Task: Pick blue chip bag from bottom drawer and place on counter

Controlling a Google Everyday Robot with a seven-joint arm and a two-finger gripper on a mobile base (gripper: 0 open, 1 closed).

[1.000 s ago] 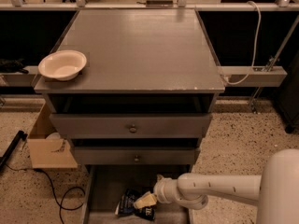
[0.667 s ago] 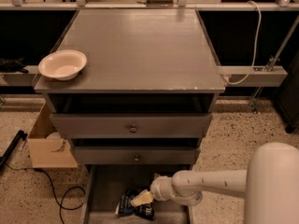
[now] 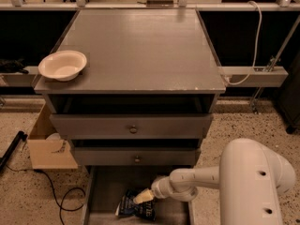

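White arm housing (image 3: 255, 182) fills the near right corner, and it has swung in closer than it was a second ago. From it the forearm reaches left to the gripper (image 3: 143, 197), which has moved lower. It sits low inside the bottom drawer (image 3: 105, 191), with its pale tip touching the upper edge of the blue chip bag (image 3: 136, 209).

The bag lies just under and to the left of the gripper, flat on the drawer floor where it lay before. We cannot tell whether the gripper is apart, together or already clamped on the foil. We judge that the arm has only come down over the bag and that the lift has not begun.

Beyond the gripper and above it, the two upper drawers (image 3: 133, 125) are partly pulled out. Farther up and back is the counter (image 3: 140, 50), where the bag must go. A pale bowl (image 3: 63, 64) rests at its left front corner, well away from the gripper.
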